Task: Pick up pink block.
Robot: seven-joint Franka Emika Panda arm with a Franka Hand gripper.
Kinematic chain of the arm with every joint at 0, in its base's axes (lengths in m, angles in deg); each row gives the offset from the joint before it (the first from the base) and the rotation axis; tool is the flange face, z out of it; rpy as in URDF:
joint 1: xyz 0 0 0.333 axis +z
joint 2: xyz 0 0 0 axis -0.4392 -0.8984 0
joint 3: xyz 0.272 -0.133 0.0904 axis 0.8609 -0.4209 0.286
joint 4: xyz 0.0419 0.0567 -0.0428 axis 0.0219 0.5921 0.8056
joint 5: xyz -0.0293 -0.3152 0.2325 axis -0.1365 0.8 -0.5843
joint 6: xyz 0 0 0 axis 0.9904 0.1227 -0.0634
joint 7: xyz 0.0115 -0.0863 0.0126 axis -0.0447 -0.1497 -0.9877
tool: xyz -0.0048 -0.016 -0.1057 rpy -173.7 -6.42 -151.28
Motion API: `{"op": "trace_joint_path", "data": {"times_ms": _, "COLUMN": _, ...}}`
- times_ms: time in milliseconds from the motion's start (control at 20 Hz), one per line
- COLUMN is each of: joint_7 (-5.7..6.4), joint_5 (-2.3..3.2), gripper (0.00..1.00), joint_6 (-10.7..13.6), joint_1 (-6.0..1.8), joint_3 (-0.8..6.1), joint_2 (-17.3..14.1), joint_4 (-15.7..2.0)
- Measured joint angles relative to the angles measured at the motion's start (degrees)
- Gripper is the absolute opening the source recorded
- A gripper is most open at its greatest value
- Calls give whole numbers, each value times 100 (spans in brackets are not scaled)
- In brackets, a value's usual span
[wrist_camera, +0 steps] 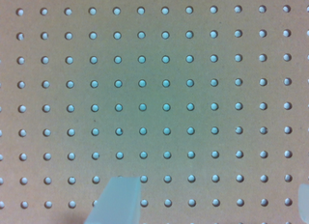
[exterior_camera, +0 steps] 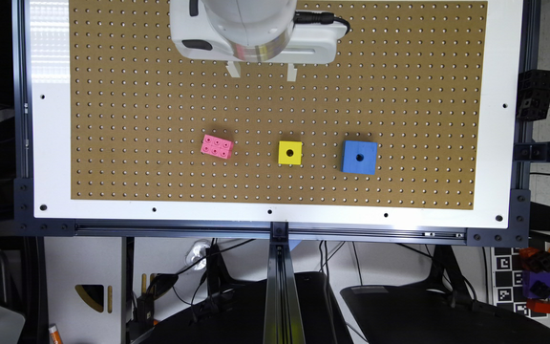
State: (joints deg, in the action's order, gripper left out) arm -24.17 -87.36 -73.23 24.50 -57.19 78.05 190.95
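Spread-fingered gripper (exterior_camera: 261, 71) over bare pegboard (exterior_camera: 112, 95), pink block (exterior_camera: 217, 146) well apart.

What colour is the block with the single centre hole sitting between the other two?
Yellow. The middle block shows best in the exterior view, between the pink block and the blue block.

At the top centre of the frame I see my white gripper (exterior_camera: 261, 71) above the brown perforated pegboard (exterior_camera: 136, 95). Lower down, a row of three: the small pink studded plastic brick (exterior_camera: 217, 146) left of centre, a yellow cube with one hole (exterior_camera: 290, 153), then a larger blue square block (exterior_camera: 359, 157).
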Motion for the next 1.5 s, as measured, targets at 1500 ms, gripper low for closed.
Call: {"op": "trace_joint_path", "data": {"times_ms": 1500, "joint_7": -806, "joint_5": 26, "gripper": 100, "joint_6": -3, "joint_1": -891, "joint_3": -1, "joint_2": -1128, "joint_4": -1352}}
